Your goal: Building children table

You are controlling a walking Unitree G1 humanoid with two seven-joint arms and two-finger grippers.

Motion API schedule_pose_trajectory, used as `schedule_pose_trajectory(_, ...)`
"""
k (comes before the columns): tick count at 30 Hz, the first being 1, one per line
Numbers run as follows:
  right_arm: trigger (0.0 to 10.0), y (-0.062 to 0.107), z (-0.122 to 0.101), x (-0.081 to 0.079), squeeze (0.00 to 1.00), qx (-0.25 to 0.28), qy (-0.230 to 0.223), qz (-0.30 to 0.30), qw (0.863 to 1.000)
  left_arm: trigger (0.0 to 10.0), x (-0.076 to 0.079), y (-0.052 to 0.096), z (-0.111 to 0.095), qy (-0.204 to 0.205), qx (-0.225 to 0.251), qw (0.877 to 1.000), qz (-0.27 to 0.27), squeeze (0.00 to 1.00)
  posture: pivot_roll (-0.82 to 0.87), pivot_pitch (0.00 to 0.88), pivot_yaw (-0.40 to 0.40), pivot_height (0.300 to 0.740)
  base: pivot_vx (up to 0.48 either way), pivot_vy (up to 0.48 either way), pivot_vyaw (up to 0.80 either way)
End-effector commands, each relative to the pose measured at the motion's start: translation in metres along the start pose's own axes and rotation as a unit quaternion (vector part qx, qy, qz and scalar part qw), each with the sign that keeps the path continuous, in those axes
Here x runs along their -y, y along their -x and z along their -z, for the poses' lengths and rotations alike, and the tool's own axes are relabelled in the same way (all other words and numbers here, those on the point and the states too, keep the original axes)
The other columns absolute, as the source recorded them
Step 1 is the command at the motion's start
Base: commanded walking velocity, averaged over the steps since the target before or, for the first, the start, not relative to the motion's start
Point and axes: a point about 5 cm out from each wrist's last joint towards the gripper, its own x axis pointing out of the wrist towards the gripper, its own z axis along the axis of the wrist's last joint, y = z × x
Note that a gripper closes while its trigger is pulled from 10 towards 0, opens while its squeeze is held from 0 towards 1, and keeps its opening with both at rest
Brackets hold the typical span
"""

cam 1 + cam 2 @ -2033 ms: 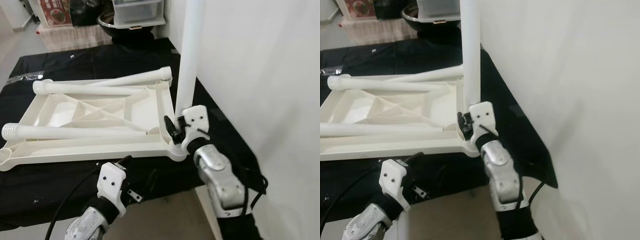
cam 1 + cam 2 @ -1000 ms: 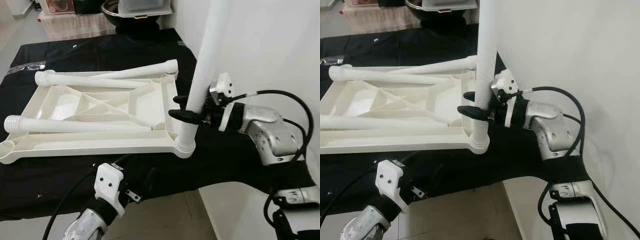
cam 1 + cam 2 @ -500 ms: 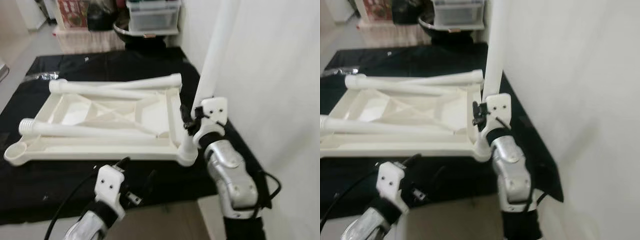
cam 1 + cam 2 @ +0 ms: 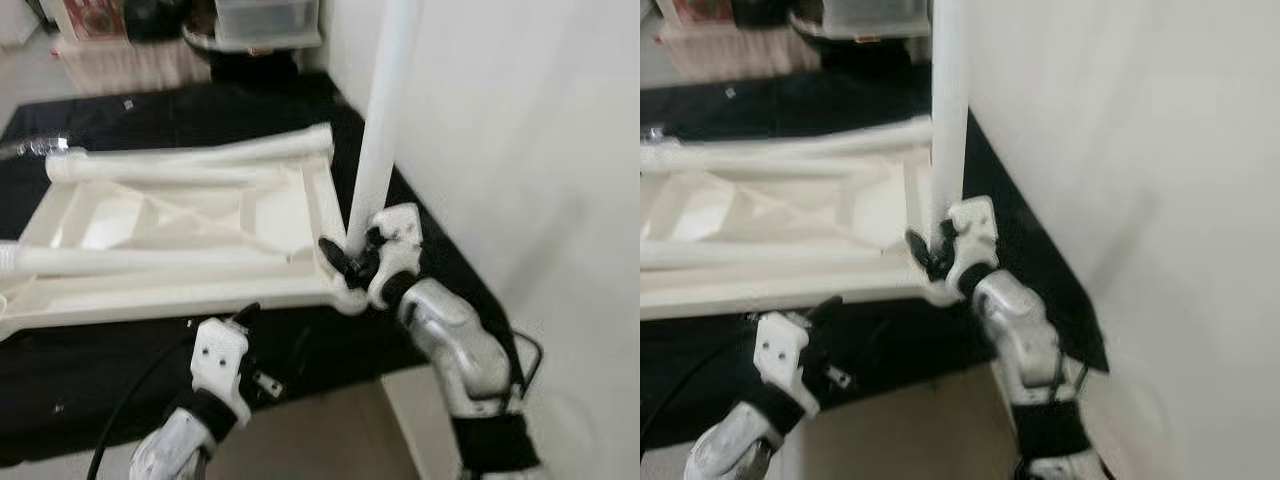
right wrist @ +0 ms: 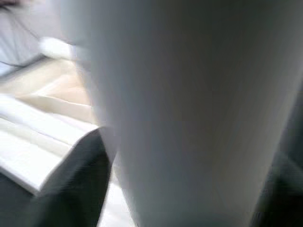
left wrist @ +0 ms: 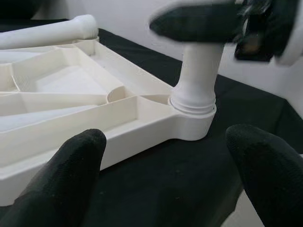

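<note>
Right gripper (image 4: pixel 352 258) pinched the upright leg (image 4: pixel 385 120) low down, just above its corner socket (image 6: pixel 193 124) on the upturned tabletop (image 4: pixel 180 225). Leg's long axis stood vertical, seated in that near-right corner. Left gripper (image 4: pixel 250 345) hung spread, empty, just short of the tabletop's near edge; three spare legs (image 4: pixel 170 165) lay across the tabletop.

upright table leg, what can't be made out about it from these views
- Upright leg: its top is cut off by the upper edge of both eye views.
- Foot of the leg in the corner socket: how far it is seated is hidden inside the socket's collar, left wrist view.
- Right gripper: its fingers' contact with the leg is blurred in the eye views; the right wrist view is too close and blurred.
</note>
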Motion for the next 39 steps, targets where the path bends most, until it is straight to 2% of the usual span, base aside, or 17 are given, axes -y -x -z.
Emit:
schedule_pose_trajectory(1, 10.0, 0.002, -0.007, -0.007, 1.00, 0.013, 0.019, -0.078, 0.997, 10.0, 0.002, 0.003, 0.004, 0.003, -0.008, 1.000, 0.002, 0.00, 0.02, 0.140, -0.039, 0.740, 0.000, 0.000, 0.00)
schedule_pose_trajectory(2, 10.0, 0.002, -0.007, -0.007, 1.00, 0.013, 0.019, -0.078, 0.997, 10.0, 0.002, 0.003, 0.004, 0.003, -0.008, 1.000, 0.002, 0.00, 0.02, 0.140, -0.039, 0.740, 0.000, 0.000, 0.00)
schedule_pose_trajectory(3, 10.0, 0.005, -0.009, -0.008, 0.00, 0.008, 0.031, -0.125, 0.992, 10.0, 0.003, 0.004, 0.003, 0.003, -0.008, 1.000, 0.003, 0.00, 0.03, 0.147, -0.036, 0.740, 0.000, 0.000, 0.00)
schedule_pose_trajectory(6, 10.0, 0.006, -0.010, -0.006, 0.00, -0.004, 0.043, -0.169, 0.985, 10.0, 0.004, 0.005, 0.003, 0.003, -0.009, 1.000, 0.004, 0.00, 0.04, 0.152, -0.036, 0.740, 0.000, 0.000, 0.00)
schedule_pose_trajectory(8, 10.0, 0.000, -0.007, 0.016, 0.00, -0.032, 0.060, -0.213, 0.975, 10.0, 0.006, 0.010, 0.000, 0.002, -0.011, 1.000, 0.005, 0.00, 0.06, 0.177, -0.037, 0.740, 0.000, 0.000, 0.00)
schedule_pose_trajectory(13, 10.0, -0.008, -0.015, 0.031, 0.00, -0.020, 0.058, -0.212, 0.975, 10.0, 0.007, 0.014, -0.002, 0.002, -0.013, 1.000, 0.004, 0.00, 0.09, 0.199, -0.036, 0.740, 0.000, 0.000, 0.00)
schedule_pose_trajectory(14, 1.5, -0.009, -0.018, 0.034, 0.00, -0.016, 0.060, -0.212, 0.975, 10.0, 0.007, 0.015, -0.003, 0.001, -0.013, 1.000, 0.003, 0.00, 0.09, 0.204, -0.034, 0.740, 0.000, 0.000, 0.00)
schedule_pose_trajectory(15, 1.5, -0.009, -0.018, 0.034, 0.00, -0.016, 0.060, -0.212, 0.975, 10.0, 0.007, 0.015, -0.003, 0.001, -0.013, 1.000, 0.003, 0.00, 0.09, 0.204, -0.034, 0.740, 0.000, 0.000, 0.00)
schedule_pose_trajectory(16, 0.0, -0.011, -0.022, 0.038, 0.00, -0.011, 0.061, -0.212, 0.975, 10.0, 0.007, 0.016, -0.003, 0.001, -0.014, 1.000, 0.003, 0.00, 0.09, 0.204, -0.034, 0.740, 0.000, 0.000, 0.00)
schedule_pose_trajectory(28, 0.0, -0.004, -0.025, 0.045, 0.00, 0.005, 0.074, -0.184, 0.980, 10.0, 0.005, 0.012, -0.002, 0.002, -0.014, 1.000, 0.001, 0.00, 0.09, 0.198, -0.035, 0.740, 0.000, 0.000, 0.00)
schedule_pose_trajectory(31, 0.0, -0.003, -0.009, 0.034, 0.00, 0.008, 0.065, -0.101, 0.993, 10.0, 0.004, 0.010, -0.001, 0.001, -0.014, 1.000, 0.000, 0.00, 0.07, 0.187, -0.036, 0.740, 0.000, 0.000, 0.00)
schedule_pose_trajectory(32, 0.0, -0.004, 0.002, 0.029, 0.00, 0.007, 0.041, 0.002, 0.999, 10.0, 0.003, 0.008, 0.000, 0.001, -0.014, 1.000, -0.001, 0.00, 0.06, 0.175, -0.029, 0.740, 0.000, 0.000, 0.00)
schedule_pose_trajectory(33, 0.0, -0.004, 0.002, 0.029, 0.00, 0.007, 0.041, 0.002, 0.999, 10.0, 0.003, 0.008, 0.000, 0.001, -0.014, 1.000, -0.001, 0.00, 0.06, 0.175, -0.029, 0.740, 0.000, 0.000, 0.00)
schedule_pose_trajectory(34, 0.0, 0.004, 0.017, 0.025, 0.00, -0.024, 0.067, 0.137, 0.988, 10.0, 0.001, 0.006, 0.001, 0.000, -0.014, 1.000, -0.001, 0.00, 0.04, 0.168, -0.023, 0.740, 0.000, 0.000, 0.00)
schedule_pose_trajectory(35, 0.0, 0.004, 0.017, 0.025, 0.00, -0.024, 0.067, 0.137, 0.988, 10.0, 0.001, 0.006, 0.001, 0.000, -0.014, 1.000, -0.001, 0.00, 0.04, 0.168, -0.023, 0.740, 0.000, 0.000, 0.00)
schedule_pose_trajectory(37, 0.0, 0.012, 0.035, -0.009, 0.00, -0.042, 0.067, 0.213, 0.974, 10.0, -0.001, -0.001, 0.003, 0.000, -0.011, 1.000, 0.002, 0.00, 0.02, 0.148, -0.013, 0.740, 0.000, 0.000, 0.00)
schedule_pose_trajectory(39, 0.0, 0.011, 0.037, -0.021, 0.00, -0.040, 0.071, 0.206, 0.975, 10.0, -0.002, -0.003, 0.004, 0.000, -0.011, 1.000, 0.003, 0.00, 0.02, 0.148, -0.013, 0.740, 0.000, 0.000, 0.00)
